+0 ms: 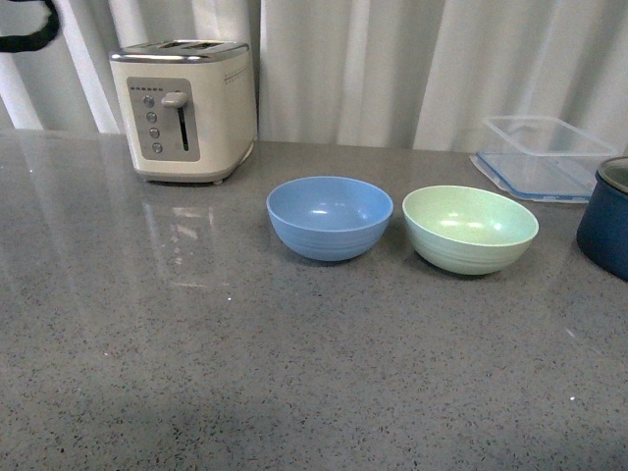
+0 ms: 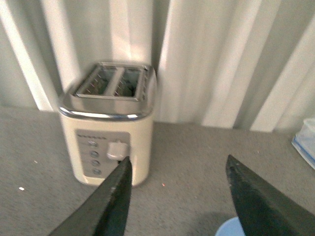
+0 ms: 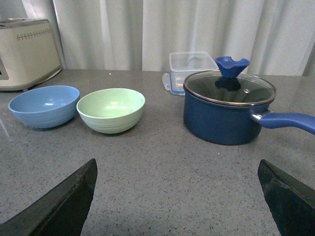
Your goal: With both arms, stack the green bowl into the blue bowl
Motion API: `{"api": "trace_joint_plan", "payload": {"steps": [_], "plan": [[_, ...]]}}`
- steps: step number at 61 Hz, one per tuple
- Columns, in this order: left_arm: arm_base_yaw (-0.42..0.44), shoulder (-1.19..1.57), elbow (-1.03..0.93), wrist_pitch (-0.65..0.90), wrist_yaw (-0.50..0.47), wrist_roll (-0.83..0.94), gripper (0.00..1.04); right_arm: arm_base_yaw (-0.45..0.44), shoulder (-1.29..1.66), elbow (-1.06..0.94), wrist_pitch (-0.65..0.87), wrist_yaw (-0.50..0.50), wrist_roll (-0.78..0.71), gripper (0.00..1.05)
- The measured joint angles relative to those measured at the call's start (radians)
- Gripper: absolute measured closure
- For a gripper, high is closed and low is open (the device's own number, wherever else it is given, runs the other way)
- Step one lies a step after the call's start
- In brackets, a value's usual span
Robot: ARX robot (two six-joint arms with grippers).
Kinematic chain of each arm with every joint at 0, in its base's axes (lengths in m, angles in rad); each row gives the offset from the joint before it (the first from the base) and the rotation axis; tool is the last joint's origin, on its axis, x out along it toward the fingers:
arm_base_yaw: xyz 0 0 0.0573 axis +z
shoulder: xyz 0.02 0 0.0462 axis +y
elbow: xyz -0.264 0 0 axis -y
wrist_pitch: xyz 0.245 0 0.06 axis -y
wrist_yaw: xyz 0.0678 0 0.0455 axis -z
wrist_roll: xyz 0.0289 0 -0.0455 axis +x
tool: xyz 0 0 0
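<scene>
The blue bowl [image 1: 330,216] and the green bowl [image 1: 470,228] stand upright side by side on the grey countertop, a small gap between them, blue on the left. Both are empty. Only a bit of my left arm shows in the front view, at the top left edge. My left gripper [image 2: 178,164] is open and empty, with a sliver of the blue bowl [image 2: 231,228] below it. My right gripper [image 3: 178,167] is open and empty, well back from the green bowl [image 3: 111,109] and the blue bowl [image 3: 44,105].
A cream toaster [image 1: 184,108] stands at the back left, also in the left wrist view [image 2: 109,120]. A clear lidded container [image 1: 545,157] sits at the back right. A dark navy pot with a glass lid [image 3: 228,108] stands right of the green bowl. White curtains hang behind.
</scene>
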Motion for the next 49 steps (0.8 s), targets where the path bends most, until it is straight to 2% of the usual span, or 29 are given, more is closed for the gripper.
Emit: {"api": "trace_joint_plan", "payload": {"steps": [6,16,31,49], "plan": [[0.036,-0.069,-0.2,0.1,0.027,0.025,0.74,0.0,0.0,0.0,0.0,0.0,0.0,0.1],[0.071,-0.164,-0.443,0.176,0.076,0.036,1.02,0.0,0.0,0.0,0.0,0.0,0.0,0.1],[0.124,-0.345,-0.668,0.237,0.122,0.045,1.01,0.0,0.0,0.0,0.0,0.0,0.0,0.1],[0.161,-0.512,-0.828,0.232,0.159,0.045,1.01,0.0,0.0,0.0,0.0,0.0,0.0,0.1]]}}
